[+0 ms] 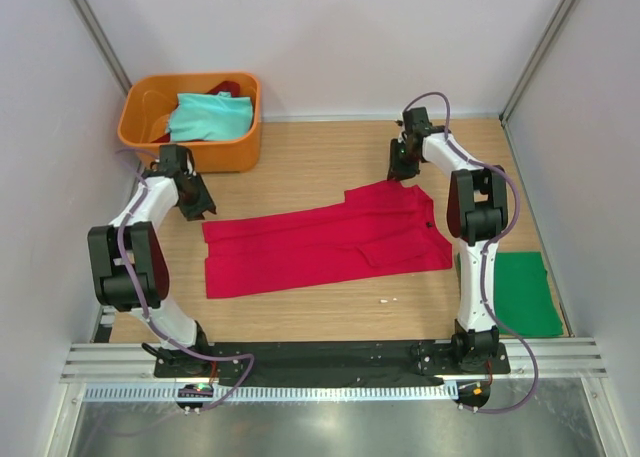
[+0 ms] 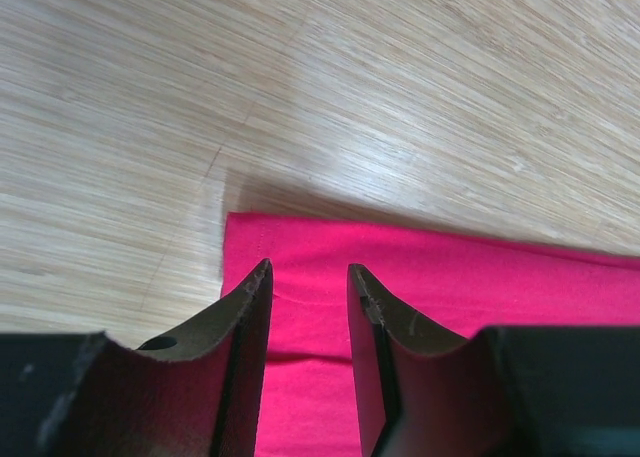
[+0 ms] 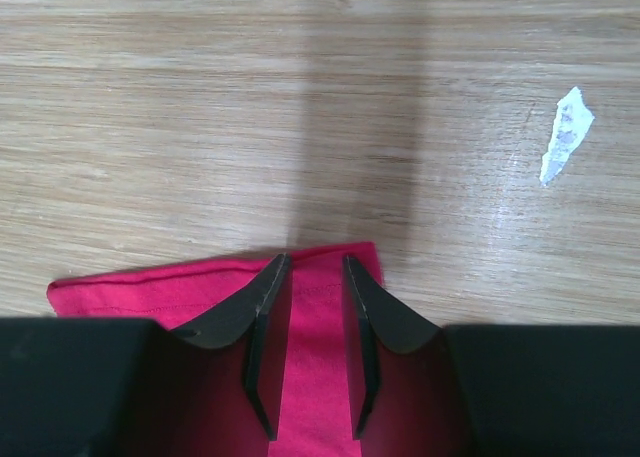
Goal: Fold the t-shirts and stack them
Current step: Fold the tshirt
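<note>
Left hand (image 2: 308, 267), still raised, and right hand (image 3: 315, 259), lowered, both narrowly parted, are near far corners of the red t-shirt (image 1: 320, 245). It stretches left-right, hem left.

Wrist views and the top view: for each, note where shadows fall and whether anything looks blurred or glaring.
Left wrist: a soft shadow lies on the table just beyond the red t-shirt's far edge. Right wrist: a broad shadow band runs up the table ahead of the right gripper; the white scrap is sharp. Top external: evenly lit, nothing blurred.
</note>
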### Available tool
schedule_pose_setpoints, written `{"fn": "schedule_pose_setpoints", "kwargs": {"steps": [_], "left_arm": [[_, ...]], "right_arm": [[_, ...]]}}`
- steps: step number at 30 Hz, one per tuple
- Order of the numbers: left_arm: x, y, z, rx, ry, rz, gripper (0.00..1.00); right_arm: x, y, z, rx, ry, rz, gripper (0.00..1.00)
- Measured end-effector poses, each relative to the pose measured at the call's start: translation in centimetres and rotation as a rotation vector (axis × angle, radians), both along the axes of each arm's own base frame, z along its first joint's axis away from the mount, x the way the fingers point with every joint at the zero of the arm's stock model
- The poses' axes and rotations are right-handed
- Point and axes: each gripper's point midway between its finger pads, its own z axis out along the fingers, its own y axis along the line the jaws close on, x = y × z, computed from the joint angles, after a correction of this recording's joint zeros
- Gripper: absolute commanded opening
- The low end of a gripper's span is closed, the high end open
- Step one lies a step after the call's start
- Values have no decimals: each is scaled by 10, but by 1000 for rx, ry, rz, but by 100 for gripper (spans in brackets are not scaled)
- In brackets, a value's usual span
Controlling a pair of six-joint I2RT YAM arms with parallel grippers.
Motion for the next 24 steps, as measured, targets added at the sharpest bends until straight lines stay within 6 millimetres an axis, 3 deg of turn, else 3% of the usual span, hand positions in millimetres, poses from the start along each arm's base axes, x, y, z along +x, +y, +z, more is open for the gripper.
{"fn": "schedule_pose_setpoints", "kwargs": {"steps": [11,19,24], "left_arm": [[2,11,-3,5,17,15,40],[6,13,-29,5,100,9,38],[-1,18,-34,25,135,16,41]], "right_arm": [[0,-7,2,-65,1,-16,41],[8,-13,21,-101,-27,-20,47],[7,-15,16,-114,-17,-15,48]]}}
